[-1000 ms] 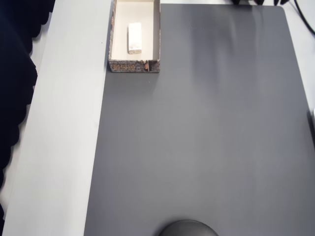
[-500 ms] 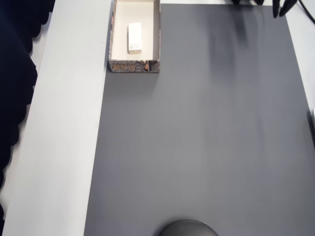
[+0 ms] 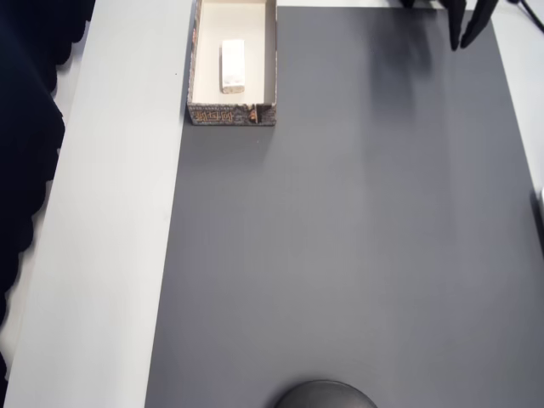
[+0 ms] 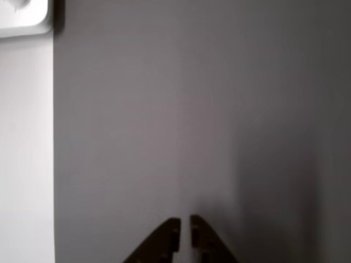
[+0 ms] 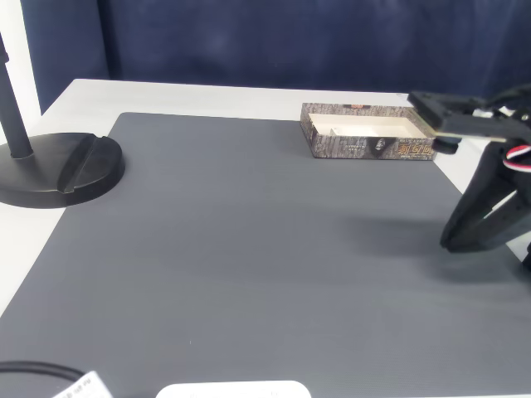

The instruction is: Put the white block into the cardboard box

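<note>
Cardboard box (image 3: 232, 113) is sitting at the top of the overhead view, straddling the left edge of the dark grey mat (image 3: 340, 255) and the pale worktop (image 3: 110, 255), its printed brown-grey wall facing down the picture. White block (image 3: 233, 65) is lying flat on the box's cream floor, long side running up and down the picture, roughly central between the side walls and touching neither. In the fixed view the box (image 5: 365, 146) is standing at the far edge of the mat (image 5: 249, 249); the block itself cannot be made out there behind the near wall.

Hand (image 3: 467, 34) is showing at the top right corner of the overhead view as two dark pointed fingers — well apart from the box, above the mat's right part. In the wrist view the hand (image 4: 185, 233) is pointing at bare mat (image 4: 192, 109), its two fingertips almost meeting with a thin slit between them and nothing gripped: clenched and empty. The fixed view is showing the hand (image 5: 452, 240) at the right edge, dark fingers slanting down towards the mat, with the box beyond it and to its left.

A black round stand base (image 5: 58, 170) with an upright pole is resting at the left of the fixed view — partly on the mat, partly on the worktop (image 5: 166, 95).
</note>
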You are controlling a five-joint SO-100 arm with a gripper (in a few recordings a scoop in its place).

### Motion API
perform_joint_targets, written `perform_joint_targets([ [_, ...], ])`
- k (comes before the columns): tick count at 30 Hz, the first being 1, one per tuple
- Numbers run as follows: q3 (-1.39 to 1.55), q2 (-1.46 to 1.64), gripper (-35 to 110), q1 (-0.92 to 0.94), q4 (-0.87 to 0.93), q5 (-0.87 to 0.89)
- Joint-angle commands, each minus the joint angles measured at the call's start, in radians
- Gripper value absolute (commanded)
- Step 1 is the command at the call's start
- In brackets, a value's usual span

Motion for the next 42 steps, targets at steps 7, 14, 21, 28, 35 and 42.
perform_joint_targets([
  [7, 0.110, 0.135, -2, 0.003, -0.029, 0.032],
  [14, 0.160, 0.161, -2, -0.021, -0.055, 0.025],
  [21, 0.204, 0.204, -2, -0.017, -0.064, 0.031],
  [28, 0.233, 0.250, -2, -0.009, -0.072, 0.040],
  [35, 0.249, 0.250, -2, -0.006, -0.091, 0.066],
  [42, 0.275, 0.250, -2, -0.002, -0.118, 0.071],
])
